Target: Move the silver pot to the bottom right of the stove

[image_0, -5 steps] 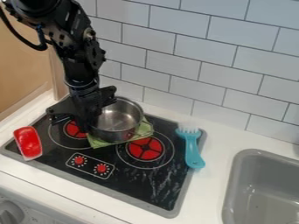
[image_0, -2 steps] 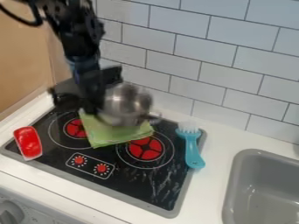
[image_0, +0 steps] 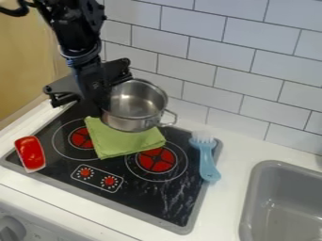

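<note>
The gripper (image_0: 99,102) is at the back left of the stove, shut on the left side of the silver pot (image_0: 134,104). Held upright, the pot hangs above the back of the stove (image_0: 141,197), over the rear edge of a folded green cloth (image_0: 123,140). Its free handle points right, toward the wall side. The gripper's dark body hides the gripped part of the pot.
A red scoop-like object (image_0: 30,153) lies on the stove's left edge. The blue brush (image_0: 206,157) rests across the right edge, with a grey sink (image_0: 283,202) farther right. Behind the counter stands a tiled wall (image_0: 213,61).
The gripper and pot have risen off the green cloth, shifting slightly right and back. More of the cloth and the pot's right handle now show.
</note>
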`<state>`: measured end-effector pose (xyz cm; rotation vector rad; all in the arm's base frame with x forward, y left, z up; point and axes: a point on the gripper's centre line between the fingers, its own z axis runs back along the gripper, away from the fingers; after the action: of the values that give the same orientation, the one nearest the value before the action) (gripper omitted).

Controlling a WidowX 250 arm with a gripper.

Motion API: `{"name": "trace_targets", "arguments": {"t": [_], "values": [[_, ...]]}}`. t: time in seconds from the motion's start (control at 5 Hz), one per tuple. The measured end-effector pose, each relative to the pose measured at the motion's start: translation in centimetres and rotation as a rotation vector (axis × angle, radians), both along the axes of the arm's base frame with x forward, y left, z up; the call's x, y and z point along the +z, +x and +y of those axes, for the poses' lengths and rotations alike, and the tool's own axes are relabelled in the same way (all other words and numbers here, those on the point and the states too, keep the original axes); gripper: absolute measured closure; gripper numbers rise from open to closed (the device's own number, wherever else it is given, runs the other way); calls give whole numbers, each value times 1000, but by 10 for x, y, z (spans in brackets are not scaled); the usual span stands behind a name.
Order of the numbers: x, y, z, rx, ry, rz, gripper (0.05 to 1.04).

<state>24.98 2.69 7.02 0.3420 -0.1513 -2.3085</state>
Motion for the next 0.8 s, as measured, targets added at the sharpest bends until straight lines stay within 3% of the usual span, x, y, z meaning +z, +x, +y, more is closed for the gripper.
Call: {"name": "trace_targets", "arguments": {"t": [0.4, 0.8], "values": [[1, -34, -28, -136, -38, 13, 1031], [-12, -56, -58, -280, -34, 58, 1031]]}}
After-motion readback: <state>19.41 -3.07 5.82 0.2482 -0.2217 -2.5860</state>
